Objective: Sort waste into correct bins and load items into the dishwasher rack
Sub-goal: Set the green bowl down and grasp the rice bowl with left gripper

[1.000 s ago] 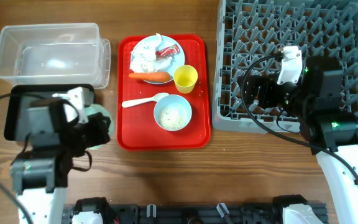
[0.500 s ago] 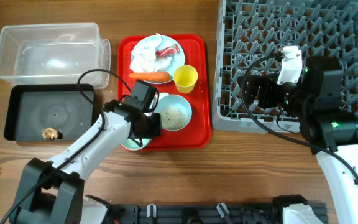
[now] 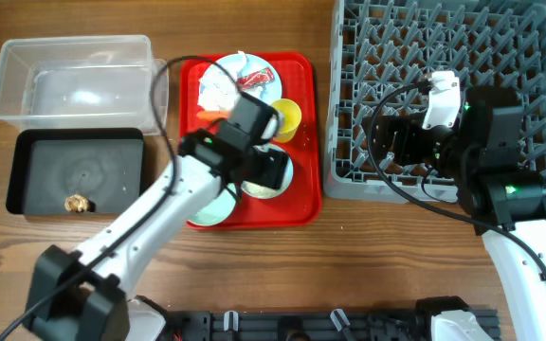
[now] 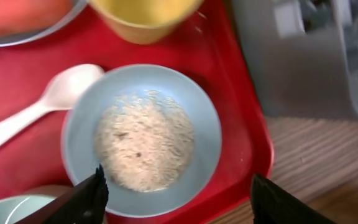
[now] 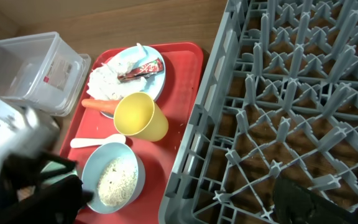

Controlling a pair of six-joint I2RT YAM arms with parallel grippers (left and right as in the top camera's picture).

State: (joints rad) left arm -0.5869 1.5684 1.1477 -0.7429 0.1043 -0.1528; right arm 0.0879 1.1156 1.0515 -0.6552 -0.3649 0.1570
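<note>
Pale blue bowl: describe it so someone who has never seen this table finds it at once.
Find the flat red serving tray beside the grey dishwasher rack. On its rack-side half, nearer the robot than the small yellow cup, sits the pale blue bowl. It is the only dish holding loose white rice grains, with the white plastic spoon lying beside it.

We are looking down at the grey rack point(image 5: 278, 112) filling the right side, the red tray point(image 5: 179, 106) lying just beside it. On the tray, the yellow cup point(image 5: 138, 117) is standing between the pale blue bowl point(image 5: 137, 180) holding rice point(image 5: 114, 180) and the plate point(image 5: 148, 84) carrying the napkin point(image 5: 107, 78) and wrapper point(image 5: 140, 68). The carrot point(image 5: 101, 106) is lying beside the cup.
</note>
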